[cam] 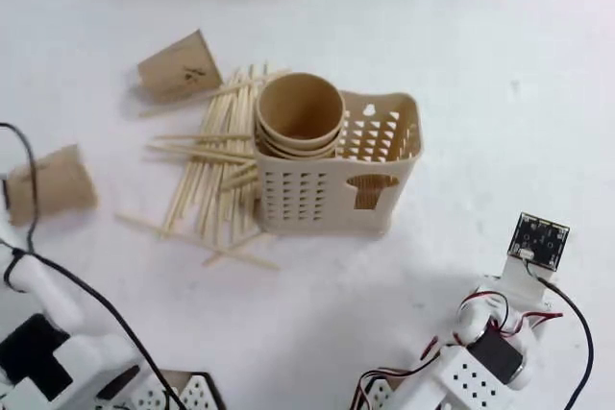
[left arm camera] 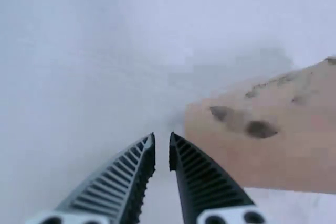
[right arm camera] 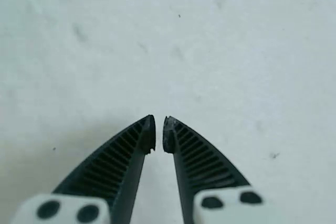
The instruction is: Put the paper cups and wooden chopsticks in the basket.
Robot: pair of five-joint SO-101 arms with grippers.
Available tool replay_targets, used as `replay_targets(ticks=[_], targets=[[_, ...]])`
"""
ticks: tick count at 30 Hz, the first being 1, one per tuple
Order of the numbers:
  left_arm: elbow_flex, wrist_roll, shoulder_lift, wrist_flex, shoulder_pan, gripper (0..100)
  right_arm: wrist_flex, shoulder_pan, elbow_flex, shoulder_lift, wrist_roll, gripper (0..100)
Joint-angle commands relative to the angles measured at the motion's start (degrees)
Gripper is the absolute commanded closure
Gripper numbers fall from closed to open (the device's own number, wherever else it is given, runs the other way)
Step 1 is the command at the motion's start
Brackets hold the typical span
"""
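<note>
Left gripper point(left arm camera: 161, 148): fingers pressed almost together, only a thin slit between the tips, nothing pinched. It hangs low over the white table point(left arm camera: 79, 51). The near cup point(left arm camera: 262, 129) lies on its side just beside one finger; whether they touch cannot be told. Right gripper point(right arm camera: 159, 129): fingers likewise drawn together, thin slit, nothing held, pointing down at bare table.

High view: the basket point(cam: 317, 194), cream and perforated, stands upright near the middle of the table. The cup stack point(cam: 300, 112), brown paper cups nested mouth-up, sits in the end of the basket that faces the chopsticks. The wooden chopsticks point(cam: 197, 189) lie loose in a scattered pile on the table, right against that side of the basket. Some ends touch its wall or tuck under it, and a few strays cross at the front. The far cup point(cam: 178, 66) lies on its side at the back end of the pile, touching the stick tips. The near cup point(cam: 48, 184) lies on its side at the left side of the table, apart from the pile and well apart from the basket. The left arm point(cam: 43, 304) stands at the front left corner by the near cup, with a black cable point(cam: 96, 300) looping over it. The right arm point(cam: 495, 343) sits at the front right, well apart from the basket and every cup.
</note>
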Motion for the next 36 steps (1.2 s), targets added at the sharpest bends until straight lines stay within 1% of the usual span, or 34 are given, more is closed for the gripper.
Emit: replay_targets(ticks=[1, 3, 7, 9, 10, 12, 15, 17, 19, 21, 23, 26, 28, 32, 36], targets=[[-8.5, 5.1, -8.0, 4.0, -2.1, 92, -0.8, 0.5, 0.4, -0.2, -0.4, 95.4], [-10.0, 5.6, -11.2, 8.2, 0.3, 91, -0.8, 0.5, 0.4, -0.2, -0.4, 95.4], [-10.1, 2.2, -15.5, 17.8, 11.2, 80, -0.8, 0.4, 0.4, -0.2, -0.4, 95.4], [-10.0, 2.5, -15.7, 19.3, 16.0, 80, -0.8, 0.4, 0.4, -0.2, -0.4, 95.4], [-9.8, 4.0, -15.7, 19.4, 17.2, 80, -0.8, 0.4, 0.4, -0.2, -0.4, 95.4], [-8.4, 6.5, -15.7, 17.8, 16.7, 82, -0.8, 0.5, 0.4, -0.2, -0.4, 95.4], [-4.4, 8.6, -15.7, 13.0, 10.2, 86, -0.8, 0.6, 0.4, -0.1, -0.4, 95.4], [-0.2, 7.5, -15.7, 9.1, 6.9, 86, -0.8, 0.6, 0.4, -0.1, -0.4, 95.4], [4.3, 3.6, -15.7, 5.1, 6.5, 86, -0.7, 0.6, 0.4, -0.1, -0.4, 95.4], [7.3, 1.8, -16.2, 3.2, 7.7, 86, -0.7, 0.5, 0.4, -0.2, -0.4, 95.4], [7.6, 1.7, -16.2, 3.9, 10.2, 86, -0.7, 0.5, 0.4, -0.2, -0.4, 95.4], [7.6, 1.6, -16.0, 4.2, 14.9, 80, -0.7, 0.5, 0.4, -0.2, -0.4, 95.4], [7.0, 1.1, -15.8, 4.0, 16.7, 76, -0.7, 0.5, 0.4, -0.2, -0.4, 95.4], [5.4, 0.9, -15.6, 3.6, 17.3, 79, -0.7, 0.5, 0.4, -0.2, -0.4, 95.4], [5.8, -1.8, -15.5, 3.6, 17.3, 79, -0.7, 0.6, 0.4, -0.2, -0.4, 95.4]])
